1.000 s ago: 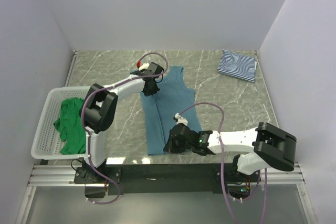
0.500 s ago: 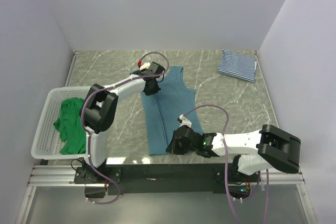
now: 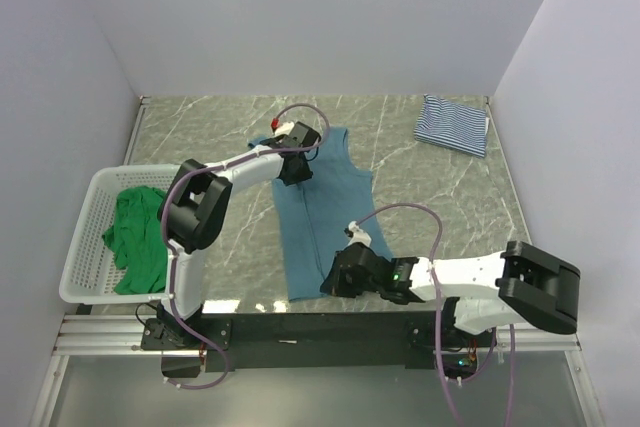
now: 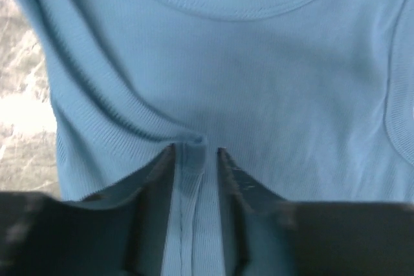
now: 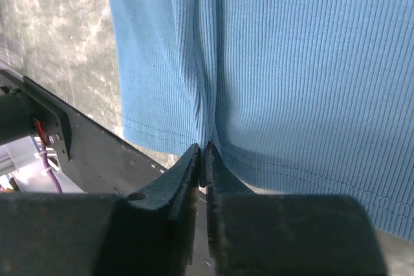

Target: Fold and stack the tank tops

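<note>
Your left tool (image 4: 195, 154), slightly parted, is straddling a fold in the teal top (image 4: 278, 88). Your right tool (image 5: 202, 150) is pinching its hem, probably straightening that fold.

White arm links (image 3: 245, 162), black joints (image 3: 195, 212), looping purple cables (image 3: 400, 209), black tapered claw fingers (image 4: 152, 189)

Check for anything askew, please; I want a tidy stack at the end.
The teal top has a raised crease running neck to hem, between the left gripper and the right gripper. The green top lies crumpled in the basket, unfolded.
</note>
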Available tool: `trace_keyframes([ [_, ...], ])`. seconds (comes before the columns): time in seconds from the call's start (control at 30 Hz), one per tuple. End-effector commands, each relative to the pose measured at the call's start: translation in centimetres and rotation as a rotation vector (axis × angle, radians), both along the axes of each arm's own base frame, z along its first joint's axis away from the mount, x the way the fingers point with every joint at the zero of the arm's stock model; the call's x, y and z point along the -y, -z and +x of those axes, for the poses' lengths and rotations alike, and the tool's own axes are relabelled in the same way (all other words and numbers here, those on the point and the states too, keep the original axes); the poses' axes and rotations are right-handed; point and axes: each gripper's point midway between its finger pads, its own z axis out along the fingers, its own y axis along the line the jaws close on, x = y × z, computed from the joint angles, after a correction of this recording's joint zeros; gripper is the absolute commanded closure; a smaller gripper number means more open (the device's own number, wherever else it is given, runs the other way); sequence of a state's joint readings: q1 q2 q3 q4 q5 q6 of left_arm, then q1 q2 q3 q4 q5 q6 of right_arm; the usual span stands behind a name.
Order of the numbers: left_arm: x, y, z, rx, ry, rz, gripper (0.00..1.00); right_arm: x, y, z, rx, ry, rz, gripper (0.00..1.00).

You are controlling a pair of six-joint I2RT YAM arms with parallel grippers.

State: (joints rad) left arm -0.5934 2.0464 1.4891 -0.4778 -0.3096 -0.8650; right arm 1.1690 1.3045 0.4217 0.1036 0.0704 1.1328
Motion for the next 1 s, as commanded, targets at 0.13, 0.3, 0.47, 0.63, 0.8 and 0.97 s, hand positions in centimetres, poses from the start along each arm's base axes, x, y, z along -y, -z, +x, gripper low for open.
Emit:
trace_keyframes([
  [0.13, 2.1, -5.7, 2.5, 0.161, 0.060, -0.088, 0.48, 1.2, -2.6, 0.5, 0.067, 0.052, 0.032, 0.61],
  [0.3, 2.0, -9.4, 3.1, 0.238, 0.062, -0.113, 0.46, 4.4, -3.5, 1.9, 0.148, 0.141, -0.052, 0.58],
  [0.47, -0.7, -8.7, 1.2, 0.169, -0.112, -0.130, 0.58, 5.0, -5.6, 3.8, 0.264, 0.124, -0.181, 0.58],
  [0.63, -0.5, -5.8, -1.0, 0.109, -0.135, -0.211, 0.69, 3.1, -5.0, 5.0, 0.302, 0.040, -0.307, 0.52],
  [0.8, -0.6, -2.6, -1.7, 0.062, -0.118, -0.192, 0.75, 1.4, -3.0, 4.6, 0.283, -0.049, -0.337, 0.52],
  [0.97, 0.0, -0.9, -1.4, 0.040, -0.074, -0.176, 0.76, 1.2, -0.9, 3.2, 0.254, -0.076, -0.404, 0.60],
])
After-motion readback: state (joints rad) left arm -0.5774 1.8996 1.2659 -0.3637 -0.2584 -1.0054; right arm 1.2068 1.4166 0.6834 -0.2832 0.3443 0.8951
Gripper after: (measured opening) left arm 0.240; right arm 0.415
